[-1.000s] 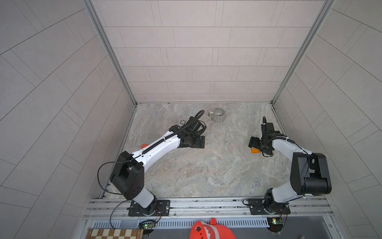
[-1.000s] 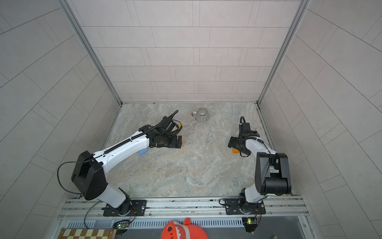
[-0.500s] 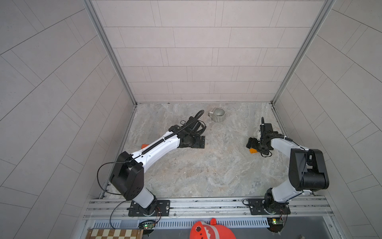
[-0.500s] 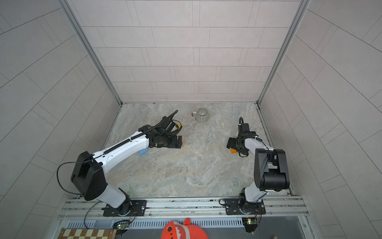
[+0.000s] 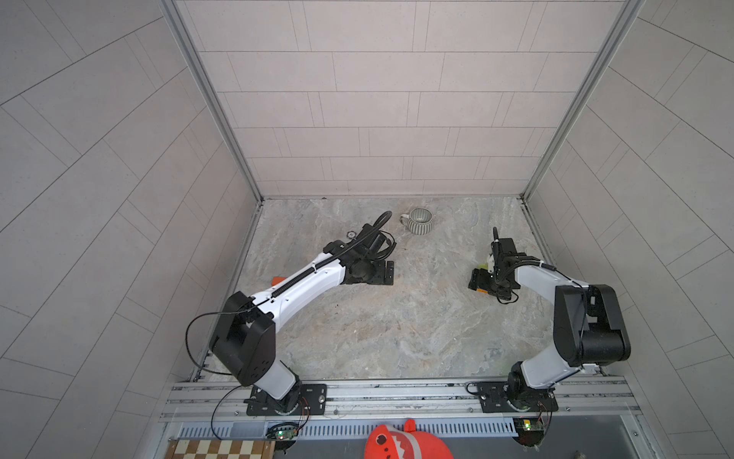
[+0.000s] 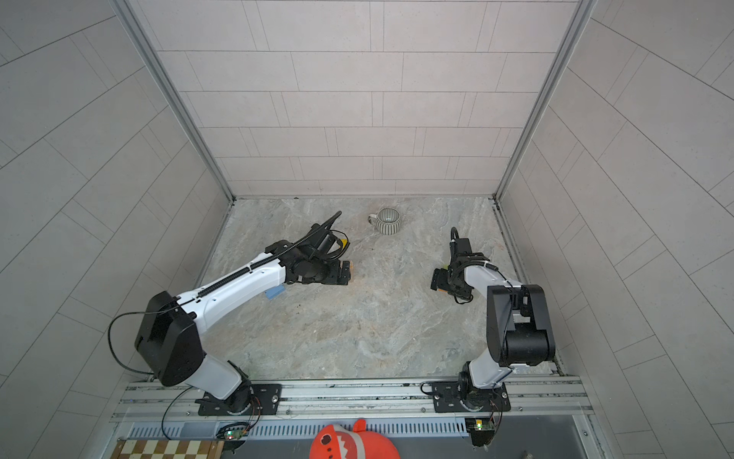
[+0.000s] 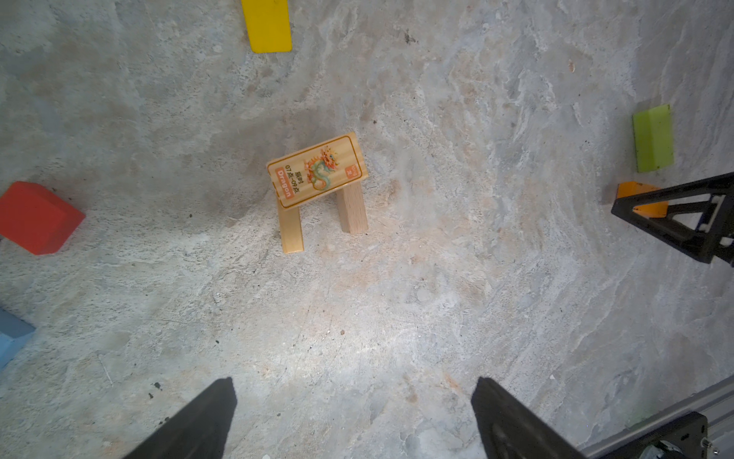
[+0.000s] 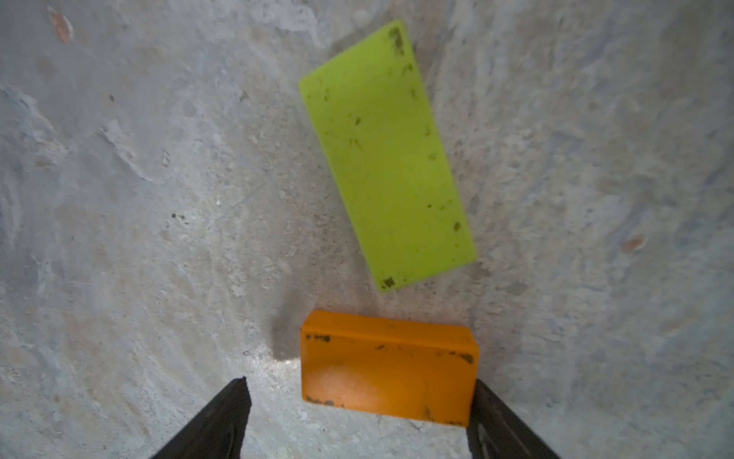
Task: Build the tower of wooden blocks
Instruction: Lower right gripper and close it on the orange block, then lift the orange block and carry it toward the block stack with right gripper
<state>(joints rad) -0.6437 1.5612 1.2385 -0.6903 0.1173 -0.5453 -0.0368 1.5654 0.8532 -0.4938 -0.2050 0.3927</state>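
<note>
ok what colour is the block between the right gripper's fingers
Orange; the block shows best in the right wrist view.

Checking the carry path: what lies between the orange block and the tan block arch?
Bare marble floor, seen in the left wrist view, between the orange block and the tan block arch; the green block sits off that line.

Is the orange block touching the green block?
Apart. In the right wrist view, a strip of bare floor separates the green block from the orange block.
</note>
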